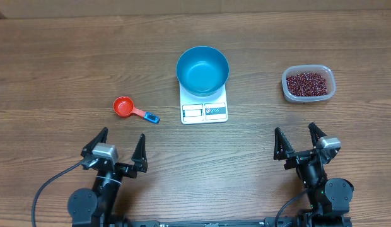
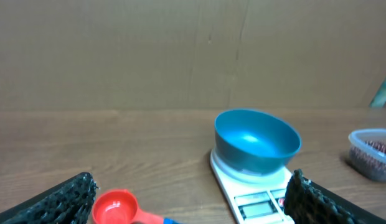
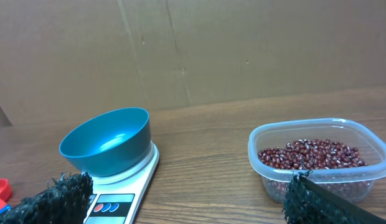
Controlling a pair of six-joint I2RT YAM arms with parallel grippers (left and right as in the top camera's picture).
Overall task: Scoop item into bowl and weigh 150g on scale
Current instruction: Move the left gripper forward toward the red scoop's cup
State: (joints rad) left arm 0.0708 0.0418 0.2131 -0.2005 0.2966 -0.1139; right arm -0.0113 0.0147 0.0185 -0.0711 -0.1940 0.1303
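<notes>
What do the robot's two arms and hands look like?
Both arms are black with round joint housings. The black two-finger left hand and matching right hand have tapered fingers with rough textured pads and a light grey block at the wrist. A black cable trails from each base.

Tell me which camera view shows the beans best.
Right wrist: the beans sit close, single beans distinct through the clear tub. Overhead shows them all from above, but small. Left wrist catches only a blurred sliver at its right edge.
</notes>
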